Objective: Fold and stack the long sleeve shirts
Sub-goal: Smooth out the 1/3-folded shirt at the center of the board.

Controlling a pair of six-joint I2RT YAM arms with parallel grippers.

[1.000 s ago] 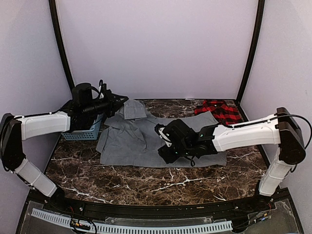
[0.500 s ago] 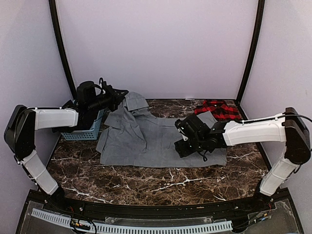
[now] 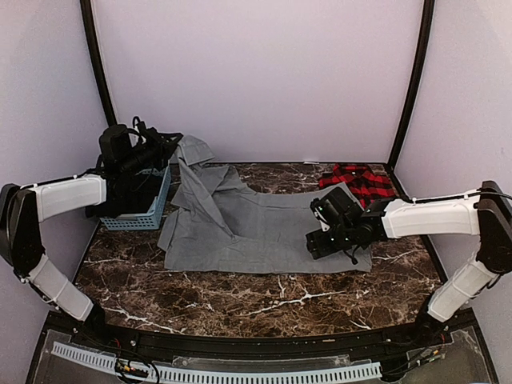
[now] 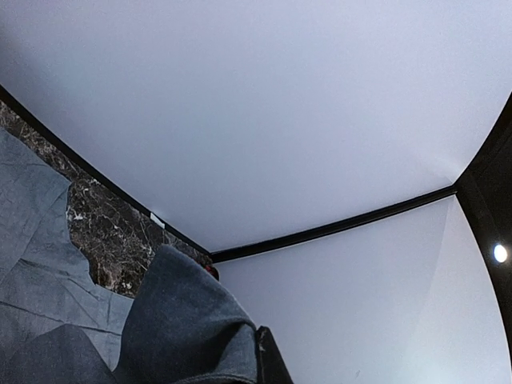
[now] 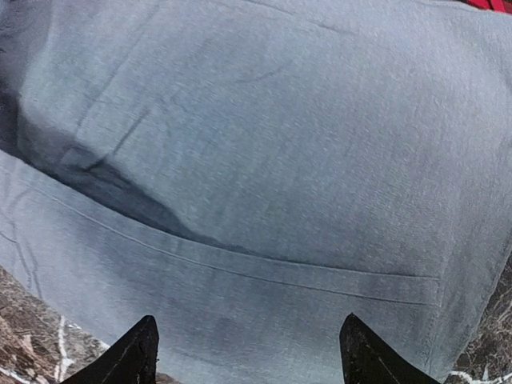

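The grey shirt (image 3: 256, 228) lies spread across the middle of the marble table. My left gripper (image 3: 174, 144) is shut on a fold of it at the back left and holds that part lifted above the table; the wrist view shows the pinched grey cloth (image 4: 188, 324) beside one dark finger (image 4: 270, 360). My right gripper (image 3: 324, 244) is open and empty, low over the shirt's right part, its two fingertips (image 5: 134, 356) spread wide above the hem (image 5: 264, 264). The red-and-black plaid shirt (image 3: 360, 181) lies bunched at the back right corner.
A blue slotted basket (image 3: 142, 210) stands at the left edge, under my left arm. Black frame posts (image 3: 98, 72) rise at both back corners against pale walls. Bare marble (image 3: 256, 300) runs along the front of the shirt.
My left gripper has risen and pulled back to the left, lifting the grey shirt's corner higher. My right gripper has slid to the right across the shirt toward its right edge.
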